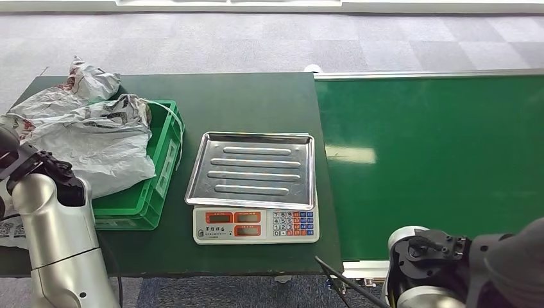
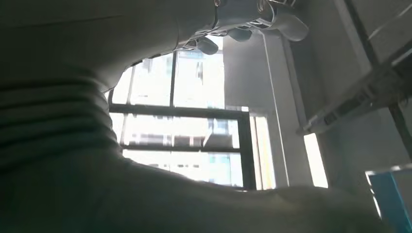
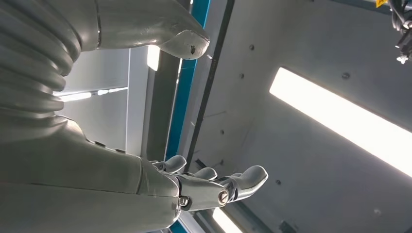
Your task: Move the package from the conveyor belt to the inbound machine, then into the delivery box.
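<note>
Several crumpled grey-white plastic packages (image 1: pixel 96 138) are piled in and over the green delivery box (image 1: pixel 163 160) at the left of the dark table. The inbound machine, a white scale (image 1: pixel 256 226) with a ribbed metal tray (image 1: pixel 253 168), stands at the table's middle. To the right lies the green conveyor belt (image 1: pixel 436 154). My left arm (image 1: pixel 54 224) rises at the lower left, in front of the box. My right arm (image 1: pixel 426 263) sits low at the belt's near edge. My left hand (image 2: pixel 145 48) and right hand (image 3: pixel 121 165) face up toward the ceiling, fingers (image 3: pixel 218 187) apart, holding nothing.
A further bit of printed white bag (image 1: pixel 9 232) lies at the table's left edge behind my left arm. Grey carpet floor (image 1: pixel 256 38) stretches beyond the table. A black cable (image 1: pixel 346 282) runs under the table's near right corner.
</note>
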